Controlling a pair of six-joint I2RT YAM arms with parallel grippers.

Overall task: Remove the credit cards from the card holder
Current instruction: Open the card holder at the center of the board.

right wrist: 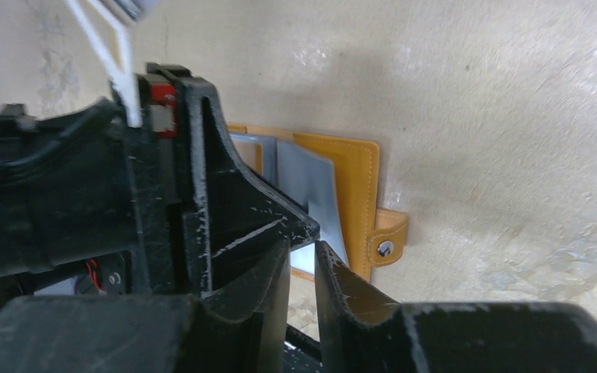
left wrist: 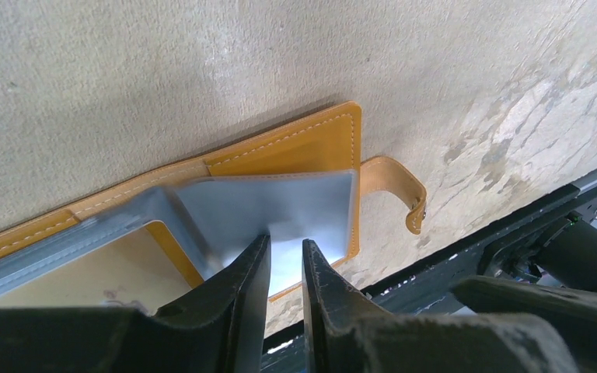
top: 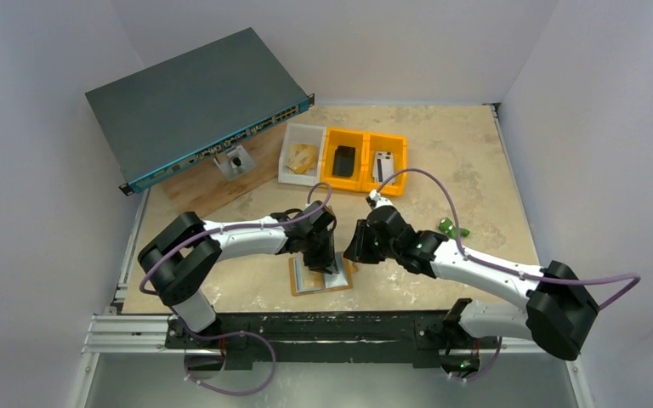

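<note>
Broadly, white walls (top: 612, 85) box in a mottled beige desk (top: 476, 170); a grey network switch (top: 195, 102) sits upper left. Lower centre, the card holder (top: 306, 280) lies open. On it the left claw (left wrist: 286, 252) straddles its pale grey inner leaf; the right claw (right wrist: 303, 252) hovers just beside, and I cannot tell whether it is clenched.

A dark grey network switch (top: 191, 102) with a blue front fills the upper left of the top view, resting on a wooden board (top: 212, 191). To its right, along the back of the beige bench (top: 476, 161), stand a white bin (top: 306, 127) with something tan inside and two orange bins (top: 346, 132) (top: 388, 137). A small green piece (top: 453, 228) lies at the right.
</note>
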